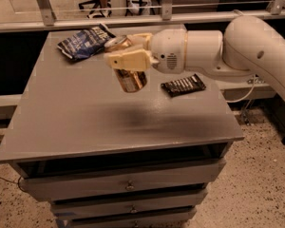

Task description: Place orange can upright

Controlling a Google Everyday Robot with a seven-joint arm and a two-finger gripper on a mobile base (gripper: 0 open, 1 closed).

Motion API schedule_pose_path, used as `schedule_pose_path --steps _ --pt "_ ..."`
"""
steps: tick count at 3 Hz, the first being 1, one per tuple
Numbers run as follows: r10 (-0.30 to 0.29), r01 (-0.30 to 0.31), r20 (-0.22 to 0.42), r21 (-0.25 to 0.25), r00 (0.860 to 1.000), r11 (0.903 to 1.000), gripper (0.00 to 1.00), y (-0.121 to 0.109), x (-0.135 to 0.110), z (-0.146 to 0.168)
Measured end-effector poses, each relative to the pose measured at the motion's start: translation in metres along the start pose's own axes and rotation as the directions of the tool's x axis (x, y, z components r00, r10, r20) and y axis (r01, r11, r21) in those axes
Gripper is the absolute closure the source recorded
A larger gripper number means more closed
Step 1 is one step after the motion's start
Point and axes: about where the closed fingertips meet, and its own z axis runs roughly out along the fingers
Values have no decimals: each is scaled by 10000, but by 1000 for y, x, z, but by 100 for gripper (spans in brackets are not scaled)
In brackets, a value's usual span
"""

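Grey cabinet top over a stack of drawers carries the workpieces. The gripper is positioned above the centre-rear of the top, its fingers clamped across the orange can. The can hangs off the surface, tilted with its top leaning toward the blue chip bag at rear left. A black snack bar wrapper lies flat, right of the can.

Orange can: looked glossy gold-orange metal, silver top; sat clamped in gripper toward table's 12 o'clock. Fingers: matt cream plastic. Arm: smooth white shell. Chip bag, 11 o'clock: crinkled glossy blue. Wrapper, 3 o'clock: shiny black. Table: matt grey.
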Motion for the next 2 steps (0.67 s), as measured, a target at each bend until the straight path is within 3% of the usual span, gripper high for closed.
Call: schedule_pose_path --steps 2 --pt "-518 546 604 -457 9968 9975 100 1 26 -6"
